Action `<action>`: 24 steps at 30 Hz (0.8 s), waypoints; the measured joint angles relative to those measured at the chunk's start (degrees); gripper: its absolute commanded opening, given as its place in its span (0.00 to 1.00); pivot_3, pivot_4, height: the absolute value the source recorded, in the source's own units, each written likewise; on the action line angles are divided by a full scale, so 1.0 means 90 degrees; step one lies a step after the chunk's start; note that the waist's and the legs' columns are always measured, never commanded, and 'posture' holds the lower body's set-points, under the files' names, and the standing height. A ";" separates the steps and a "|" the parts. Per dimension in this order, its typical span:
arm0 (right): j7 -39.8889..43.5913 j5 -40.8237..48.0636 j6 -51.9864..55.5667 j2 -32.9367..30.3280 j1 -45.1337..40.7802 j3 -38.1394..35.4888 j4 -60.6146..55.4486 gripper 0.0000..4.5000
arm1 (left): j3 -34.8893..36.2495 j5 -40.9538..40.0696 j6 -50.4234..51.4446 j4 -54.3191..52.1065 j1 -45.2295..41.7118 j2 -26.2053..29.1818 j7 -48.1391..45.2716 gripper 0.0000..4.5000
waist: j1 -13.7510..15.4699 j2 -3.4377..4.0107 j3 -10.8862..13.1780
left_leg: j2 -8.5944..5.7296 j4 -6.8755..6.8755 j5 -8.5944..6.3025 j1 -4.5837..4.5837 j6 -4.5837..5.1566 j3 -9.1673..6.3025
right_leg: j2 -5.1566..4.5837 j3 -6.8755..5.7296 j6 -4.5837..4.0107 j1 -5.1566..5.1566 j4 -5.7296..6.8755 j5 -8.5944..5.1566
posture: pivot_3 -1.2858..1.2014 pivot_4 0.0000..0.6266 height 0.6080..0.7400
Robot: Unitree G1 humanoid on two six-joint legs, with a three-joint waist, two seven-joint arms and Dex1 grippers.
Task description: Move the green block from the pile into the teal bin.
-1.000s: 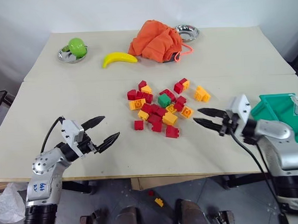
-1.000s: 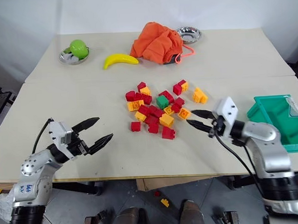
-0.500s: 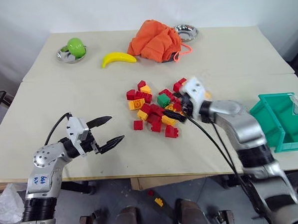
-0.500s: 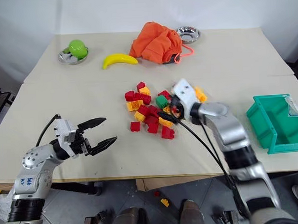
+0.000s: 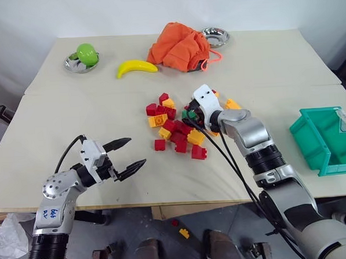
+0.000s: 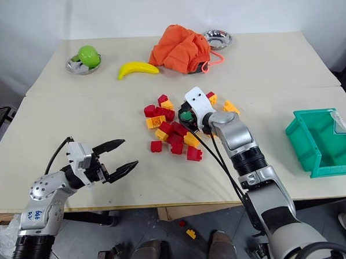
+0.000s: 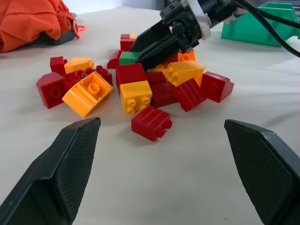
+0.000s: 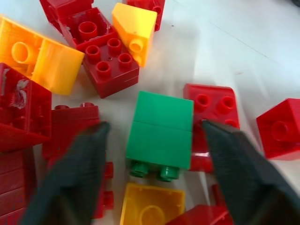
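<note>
The green block lies on its side in the pile of red and orange bricks at the table's middle. My right gripper reaches down into the pile from the right. It is open, with one finger on each side of the green block and a thin gap at either side. The left wrist view shows those fingers over the green block. My left gripper hovers open near the table's front left, holding nothing. The teal bin stands at the right edge.
At the back of the table are a green apple in a metal bowl, a banana, an orange cloth and a second metal bowl. Two bricks lie on the floor below the front edge.
My right arm swung from beside the teal bin leftward and forward into the pile, and its fingers now straddle the green block. The left gripper has drifted slightly to the right.
</note>
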 measured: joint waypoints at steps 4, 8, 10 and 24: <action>0.0031 0.0044 0.0160 -0.0001 0.0050 -0.0057 -0.0046 0.33 | -0.0001 0.0000 -0.0004 -0.0005 -0.0003 -0.0006 0.0021 1.00 | -0.0002 0.0000 0.0000 | 0.0000 -0.0001 0.0000 -0.0001 0.0000 0.0003 | 0.0000 0.0003 0.0000 -0.0005 0.0000 0.0000 | 0.52 0.24 1.00; 0.0378 0.0273 -0.0346 -0.0123 0.0315 -0.0306 -0.0316 0.33 | -0.0032 -0.0003 -0.0007 0.0013 -0.0129 -0.0125 -0.0010 1.00 | 0.0027 0.0000 0.0000 | -0.0002 -0.0001 -0.0001 -0.0008 0.0001 0.0005 | 0.0000 0.0005 0.0000 -0.0009 -0.0002 0.0000 | 0.52 0.24 1.00; 0.0720 0.0635 -0.0901 -0.0232 0.0600 -0.0687 -0.0723 0.33 | -0.0054 -0.0022 -0.0017 0.0020 -0.0265 -0.0225 -0.0052 1.00 | 0.0032 -0.0001 0.0000 | -0.0003 -0.0001 -0.0001 -0.0012 0.0002 0.0005 | -0.0001 0.0005 0.0000 -0.0011 -0.0004 0.0000 | 0.52 0.24 1.00; 0.1225 0.2090 -0.2627 -0.2610 0.4142 -0.4844 -0.3184 0.33 | -0.1459 0.0152 -0.0352 0.0358 -0.1610 -0.1384 -0.0693 1.00 | 0.0321 -0.0003 0.0001 | -0.0004 0.0009 -0.0005 -0.0007 0.0009 0.0023 | -0.0001 0.0012 0.0003 -0.0002 -0.0013 0.0002 | 0.52 0.24 1.00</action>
